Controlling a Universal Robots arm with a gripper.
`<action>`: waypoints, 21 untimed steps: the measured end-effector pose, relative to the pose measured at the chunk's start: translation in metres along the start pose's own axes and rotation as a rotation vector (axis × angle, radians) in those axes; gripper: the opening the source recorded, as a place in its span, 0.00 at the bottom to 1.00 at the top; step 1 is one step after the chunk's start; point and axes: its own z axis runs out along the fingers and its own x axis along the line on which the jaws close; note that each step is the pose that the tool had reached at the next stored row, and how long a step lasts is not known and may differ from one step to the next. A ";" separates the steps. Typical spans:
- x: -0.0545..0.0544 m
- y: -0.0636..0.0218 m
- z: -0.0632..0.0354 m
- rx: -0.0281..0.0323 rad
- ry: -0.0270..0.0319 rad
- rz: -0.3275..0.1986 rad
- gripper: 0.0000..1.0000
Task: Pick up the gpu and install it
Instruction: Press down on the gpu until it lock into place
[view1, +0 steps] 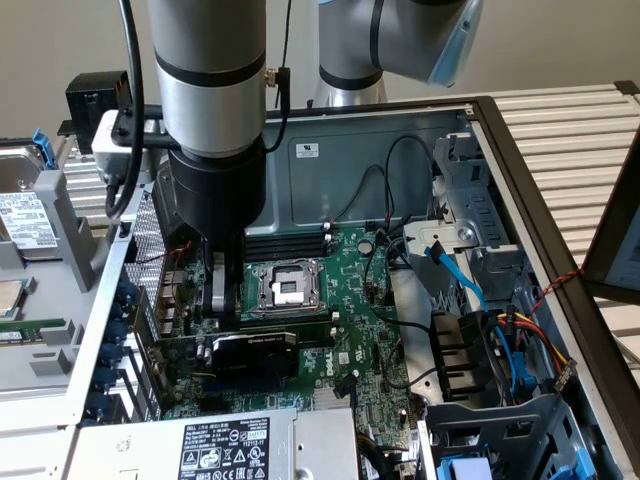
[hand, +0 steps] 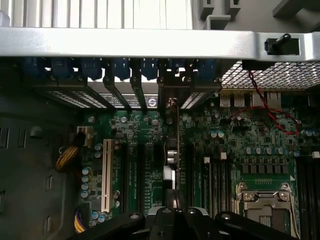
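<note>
The robot arm's black two-fingered gripper (view1: 222, 290) stands with its jaws drawn fully together inside an opened desktop computer case, its fingertips low over the large green motherboard (view1: 350, 290) and holding nothing. Just beside the fingertips, on the side nearer the exterior camera, sits the gpu (view1: 255, 352), a short green expansion card with a black plastic cooler shroud, standing on edge in a slot of the motherboard. In the wrist view the card (hand: 173, 150) is seen edge-on as a thin upright strip running from the gripper's black body (hand: 172, 220) toward the row of blue-tabbed bracket openings at the case's rear wall (hand: 150, 70), where its end meets the rear wall.

On the gripper's side of the card, toward the exterior view's right, lies the silver-framed square processor socket (view1: 283, 288), with black memory slots (view1: 285, 243) just behind it. A white expansion slot (hand: 105, 180) lies on the motherboard to one side of the card, apart from it. A red and black twisted wire (hand: 265, 112) loops over the board near the perforated metal grille (hand: 270, 75). At the near edge of the case, just in front of the card, is the grey power supply with its printed label (view1: 225, 445). Blue data cables (view1: 455, 265) run down the drive bay at the exterior view's right.
</note>
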 end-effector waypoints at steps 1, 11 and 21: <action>-0.001 0.0001 0.0005 -0.0001 0.0001 0.000 0.11; -0.005 0.0046 0.0089 0.0074 0.0087 0.001 0.11; -0.008 0.0071 0.0137 0.0523 0.0180 0.001 0.11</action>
